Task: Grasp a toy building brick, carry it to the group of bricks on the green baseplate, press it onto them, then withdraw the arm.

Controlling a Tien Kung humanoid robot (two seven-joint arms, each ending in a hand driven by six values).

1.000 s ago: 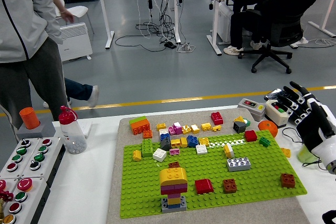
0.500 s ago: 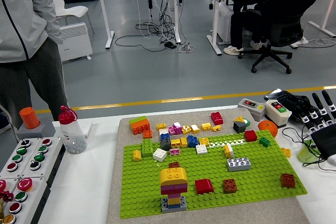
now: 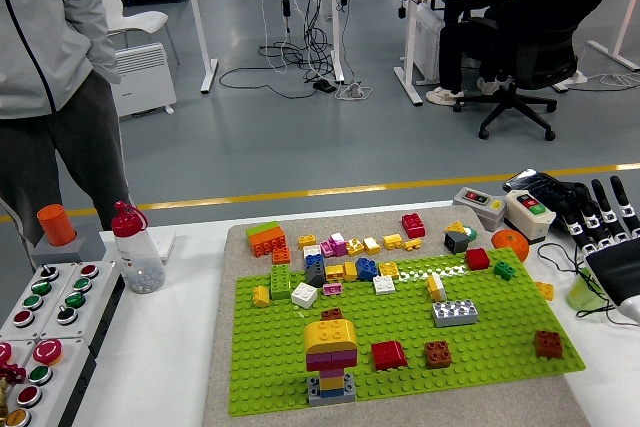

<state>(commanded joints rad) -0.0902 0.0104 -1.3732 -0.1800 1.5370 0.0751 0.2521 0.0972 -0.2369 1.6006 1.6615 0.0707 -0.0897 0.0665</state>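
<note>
The green baseplate [image 3: 400, 332] lies on a grey mat in the middle of the table. A stacked group of bricks [image 3: 331, 357] stands near its front left: yellow on top, then purple, orange and blue-grey. Red [image 3: 388, 354], brown [image 3: 437, 352] and grey [image 3: 454, 312] bricks sit singly on the plate. Several loose coloured bricks [image 3: 345, 247] lie along its far edge. My right hand [image 3: 606, 222] is at the picture's right edge, off the plate, fingers spread and holding nothing. The left arm is out of sight.
A person in a grey jacket [image 3: 50, 57] stands at the far left. A clear bottle with a red cap [image 3: 136, 250] and a button panel [image 3: 45, 317] are at the left. Switch boxes [image 3: 505, 209], an orange object [image 3: 509, 244] and cables lie at the right.
My right hand has drawn back to the right edge and turned, its fingers now pointing up. A second person behind the first has left the view. The bricks have not moved.
</note>
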